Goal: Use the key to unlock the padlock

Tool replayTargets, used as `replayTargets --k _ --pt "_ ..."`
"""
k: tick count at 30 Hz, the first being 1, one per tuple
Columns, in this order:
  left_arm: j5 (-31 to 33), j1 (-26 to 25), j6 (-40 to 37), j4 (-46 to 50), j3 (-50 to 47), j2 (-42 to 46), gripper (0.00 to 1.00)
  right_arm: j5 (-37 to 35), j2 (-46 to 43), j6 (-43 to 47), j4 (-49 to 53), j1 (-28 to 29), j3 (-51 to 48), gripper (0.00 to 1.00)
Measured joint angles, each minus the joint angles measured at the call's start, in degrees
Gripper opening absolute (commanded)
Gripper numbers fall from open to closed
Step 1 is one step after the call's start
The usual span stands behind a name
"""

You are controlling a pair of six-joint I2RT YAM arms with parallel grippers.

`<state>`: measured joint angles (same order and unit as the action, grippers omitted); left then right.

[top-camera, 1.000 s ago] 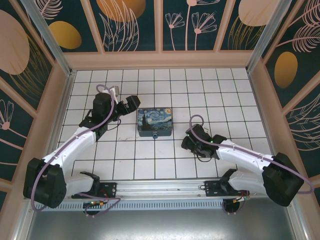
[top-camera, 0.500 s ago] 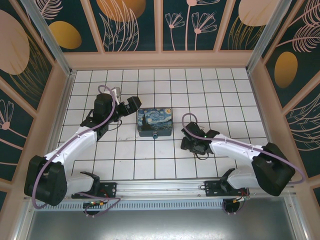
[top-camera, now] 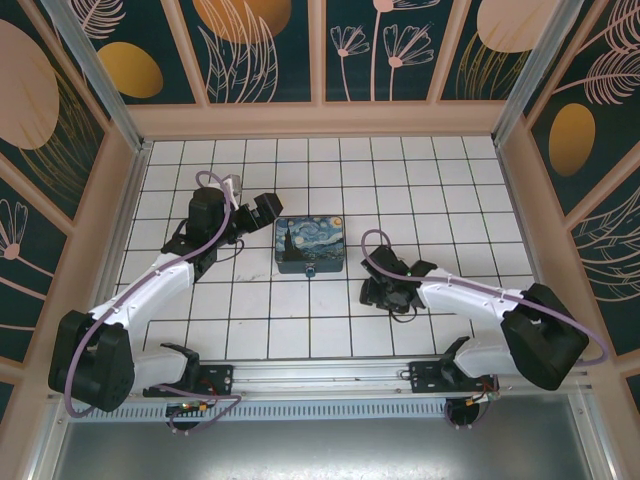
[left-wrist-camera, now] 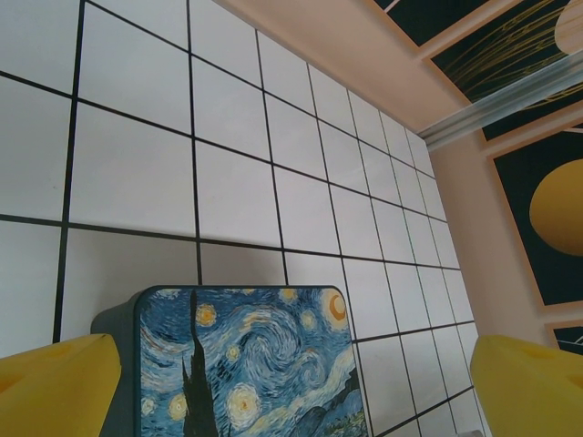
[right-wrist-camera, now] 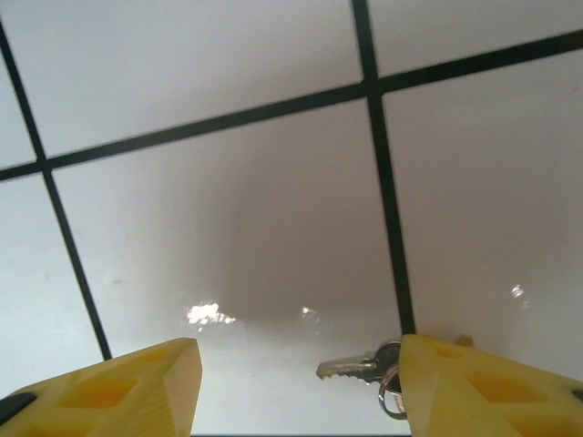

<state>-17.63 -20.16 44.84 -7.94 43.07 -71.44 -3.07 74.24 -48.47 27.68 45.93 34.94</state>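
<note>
The key, a small silvery key on a ring, lies flat on a white tile. My right gripper hangs low over it, open. The key rests between the yellow fingers, its ring close against the right-hand one, and nothing squeezes it. From above, the right gripper is right of the painted box. A tiny bluish padlock sits at that box's near edge. My left gripper is open at the box's left side, above its corner, with nothing in it.
The box printed with a swirly blue-yellow painting stands in the middle of the tiled floor. Decorated walls enclose the floor on three sides. The arms' bases and a metal rail run along the near edge.
The right gripper has slid a little left and lower over the key and its jaws have narrowed. The left arm has stayed still.
</note>
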Motion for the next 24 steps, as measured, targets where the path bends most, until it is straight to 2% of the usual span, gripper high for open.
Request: replayTargets --k 7,9,15,24 --pt "-0.1 0.0 0.1 -0.4 0.0 -0.1 0.98 0.7 -0.1 -1.5 2.6 3.5 0.0 0.58" --pt "-0.2 0.0 0.2 -0.9 0.0 -0.2 0.99 0.5 -0.3 -2.0 3.3 3.9 0.0 0.61" --pt "-0.4 0.0 0.5 -1.7 -0.3 -0.5 0.99 -2.1 -4.9 -6.2 5.1 4.1 0.1 0.62" --pt "-0.4 0.0 1.7 -2.2 -0.8 -1.4 0.99 -5.0 -9.4 -15.9 7.1 4.0 0.0 0.56"
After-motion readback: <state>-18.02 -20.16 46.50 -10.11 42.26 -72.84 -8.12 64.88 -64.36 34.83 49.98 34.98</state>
